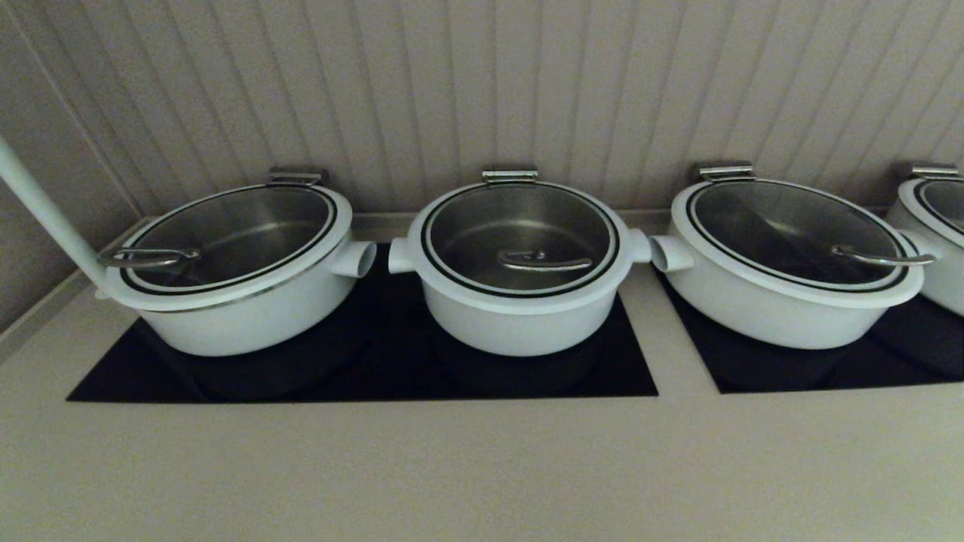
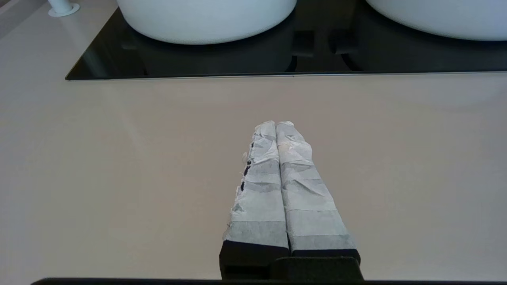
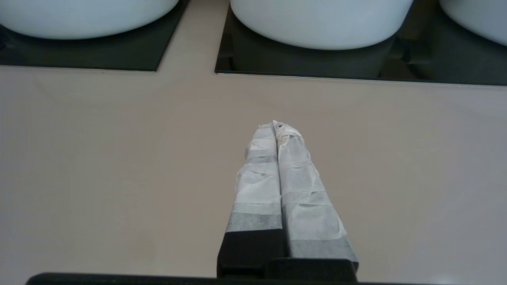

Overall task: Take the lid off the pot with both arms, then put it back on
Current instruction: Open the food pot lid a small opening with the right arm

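The pot [image 1: 520, 320] is the middle one, round and white with a short stub at each side and a steel hinge bracket [image 1: 510, 175] at the back. Its glass lid [image 1: 520, 226] lies closed on it, the steel handle [image 1: 542, 261] near the front. Neither arm shows in the head view. My left gripper [image 2: 276, 123] is shut and empty over the beige counter, short of the black plate, with the pot [image 2: 435, 18] ahead. My right gripper [image 3: 274, 124] is also shut and empty above the counter, the pot [image 3: 79, 18] ahead to one side.
A wider white pot [image 1: 241, 316] stands to the left on the same black plate [image 1: 361, 376]. Another [image 1: 783, 309] sits on the right plate, and one more [image 1: 934, 226] at the far right edge. A white pole [image 1: 45, 211] rises at the left. A panelled wall stands behind.
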You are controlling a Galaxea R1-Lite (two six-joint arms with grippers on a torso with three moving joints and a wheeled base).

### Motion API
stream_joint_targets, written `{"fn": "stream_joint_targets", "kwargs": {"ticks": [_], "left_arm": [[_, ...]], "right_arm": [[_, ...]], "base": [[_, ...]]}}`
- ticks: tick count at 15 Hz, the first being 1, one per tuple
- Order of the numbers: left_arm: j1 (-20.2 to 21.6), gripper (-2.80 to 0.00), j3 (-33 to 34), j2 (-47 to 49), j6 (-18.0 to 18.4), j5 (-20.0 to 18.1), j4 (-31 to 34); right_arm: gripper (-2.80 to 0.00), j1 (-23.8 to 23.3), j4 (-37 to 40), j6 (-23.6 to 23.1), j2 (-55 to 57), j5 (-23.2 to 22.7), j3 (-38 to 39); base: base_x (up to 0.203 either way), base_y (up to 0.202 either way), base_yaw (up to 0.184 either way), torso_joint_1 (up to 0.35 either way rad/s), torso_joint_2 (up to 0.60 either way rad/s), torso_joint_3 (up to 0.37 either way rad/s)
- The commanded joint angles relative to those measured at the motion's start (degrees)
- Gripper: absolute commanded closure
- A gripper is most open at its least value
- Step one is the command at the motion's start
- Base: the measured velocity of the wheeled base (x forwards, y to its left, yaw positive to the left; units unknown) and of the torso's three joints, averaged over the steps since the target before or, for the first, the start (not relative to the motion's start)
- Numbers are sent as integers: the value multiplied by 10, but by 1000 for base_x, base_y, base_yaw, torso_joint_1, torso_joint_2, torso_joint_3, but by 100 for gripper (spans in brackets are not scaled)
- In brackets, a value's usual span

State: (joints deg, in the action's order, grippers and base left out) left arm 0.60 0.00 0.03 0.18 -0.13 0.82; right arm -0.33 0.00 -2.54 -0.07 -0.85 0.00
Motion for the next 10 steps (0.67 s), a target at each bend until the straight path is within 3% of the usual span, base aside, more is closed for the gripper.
{"fn": "stream_joint_targets", "kwargs": {"ticks": [1, 6, 10], "left_arm": [[0, 0, 0, 1, 0, 0, 0], [0, 0, 0, 1, 0, 0, 0], [0, 0, 0, 1, 0, 0, 0]], "right_arm": [[0, 0, 0, 3, 1, 0, 0], [0, 0, -2, -26, 1, -11, -5], [0, 0, 14, -30, 2, -39, -63]], "base": [[0, 0, 0, 0, 0, 0], [0, 0, 0, 0, 0, 0], [0, 0, 0, 0, 0, 0]]}}
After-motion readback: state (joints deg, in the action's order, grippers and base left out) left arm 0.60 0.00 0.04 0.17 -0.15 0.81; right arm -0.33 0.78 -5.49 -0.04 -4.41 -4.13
